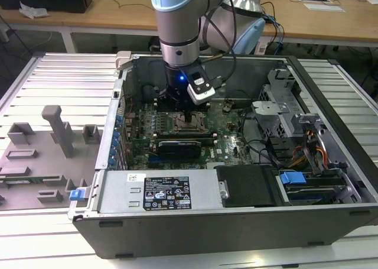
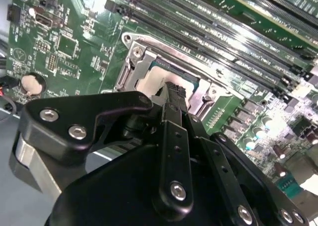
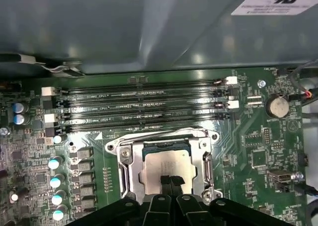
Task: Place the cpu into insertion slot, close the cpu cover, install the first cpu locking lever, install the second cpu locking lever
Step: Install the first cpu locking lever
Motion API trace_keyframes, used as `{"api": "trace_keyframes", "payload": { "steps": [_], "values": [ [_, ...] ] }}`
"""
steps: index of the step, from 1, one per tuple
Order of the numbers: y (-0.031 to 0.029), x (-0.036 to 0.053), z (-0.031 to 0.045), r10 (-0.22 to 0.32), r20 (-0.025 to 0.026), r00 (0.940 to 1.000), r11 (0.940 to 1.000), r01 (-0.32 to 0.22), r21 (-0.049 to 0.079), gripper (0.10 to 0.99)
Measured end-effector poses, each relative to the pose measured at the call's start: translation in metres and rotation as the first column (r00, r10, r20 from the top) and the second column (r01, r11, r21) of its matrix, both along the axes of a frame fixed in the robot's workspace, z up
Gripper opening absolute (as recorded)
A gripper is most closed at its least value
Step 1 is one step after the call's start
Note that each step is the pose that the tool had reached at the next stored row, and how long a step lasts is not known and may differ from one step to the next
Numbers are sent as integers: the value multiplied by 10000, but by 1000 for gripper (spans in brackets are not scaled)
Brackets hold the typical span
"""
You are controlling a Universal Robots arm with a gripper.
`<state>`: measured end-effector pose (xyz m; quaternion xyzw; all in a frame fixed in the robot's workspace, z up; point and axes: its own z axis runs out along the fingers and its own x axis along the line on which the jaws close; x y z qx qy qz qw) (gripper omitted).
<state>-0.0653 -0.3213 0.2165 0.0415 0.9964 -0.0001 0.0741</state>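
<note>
Pincer (image 3: 171,182) stands clenched, its two black fingertips (image 3: 165,181) pressed together with no gap and nothing gripped between them, lowered directly over the cpu (image 3: 169,161) and at or just above its dull silver top; actual contact cannot be confirmed. That chip lies flat inside the insertion slot (image 3: 130,149), whose silvery rim sits in the green circuit board (image 3: 253,136). Over it the cpu cover (image 3: 204,162) lies down as a thin metal frame, the chip showing through its central window; whether the locking levers are latched cannot be told. Just beside the socket run the long black memory slots (image 3: 144,109), parallel to one of its edges. A round silver coin battery (image 3: 277,106) sits on the board near one end of those slots, apart from the socket. In the exterior view the arm (image 1: 177,20) reaches straight down into the open computer case (image 1: 236,216), which lies on its side on a ribbed metal tabletop (image 1: 65,80). Grey fixture blocks (image 1: 56,127) stand on that surface toward the exterior view's left, right beside the case.
</note>
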Motion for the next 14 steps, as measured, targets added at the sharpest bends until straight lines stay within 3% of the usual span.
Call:
{"api": "trace_keyframes", "payload": {
  "steps": [7,14],
  "values": [
    [0,0,170,0,0,10000,10000,0,-17,106],
    [0,10,204,-1,-14,10000,10000,1,-90,106]
  ]
}}
